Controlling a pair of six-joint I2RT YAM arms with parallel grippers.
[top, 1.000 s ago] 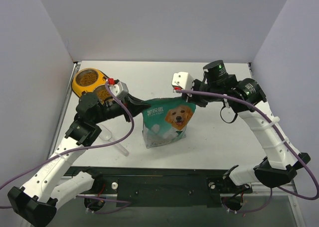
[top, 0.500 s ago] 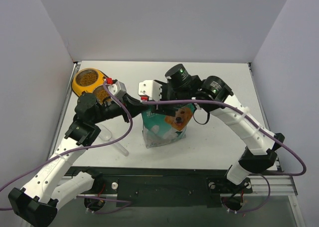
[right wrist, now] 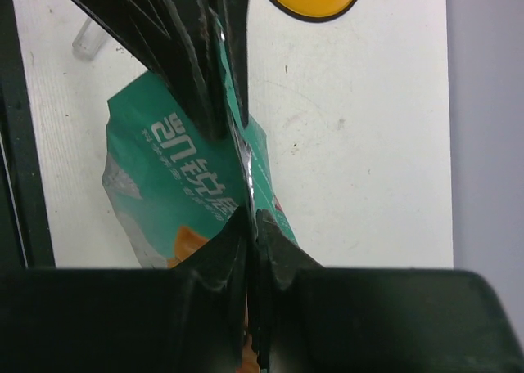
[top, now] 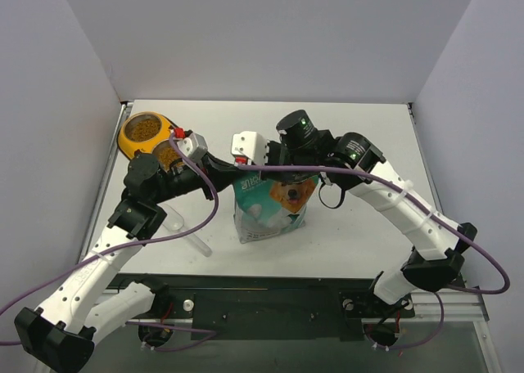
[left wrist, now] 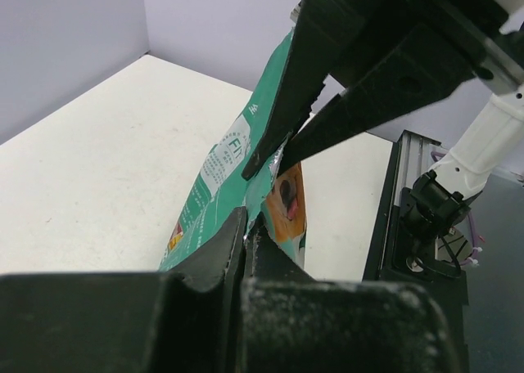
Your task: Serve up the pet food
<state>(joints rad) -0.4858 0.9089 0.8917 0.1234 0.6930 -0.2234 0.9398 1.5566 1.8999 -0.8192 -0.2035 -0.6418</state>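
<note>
Pet food pouch (top: 268, 208) held by its top edge.
The left gripper (left wrist: 248, 230) and right gripper (right wrist: 250, 222) are clamped onto the rim; soft, slippery, bottom-heavy handling is expected.

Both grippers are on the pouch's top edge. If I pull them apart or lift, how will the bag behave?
The pouch is probably floppy: its film creases and bends where the left gripper and right gripper pinch it. It looks bulged low down, so likely bottom-heavy, hanging rather than tipping if lifted. The glossy film may slip.
</note>
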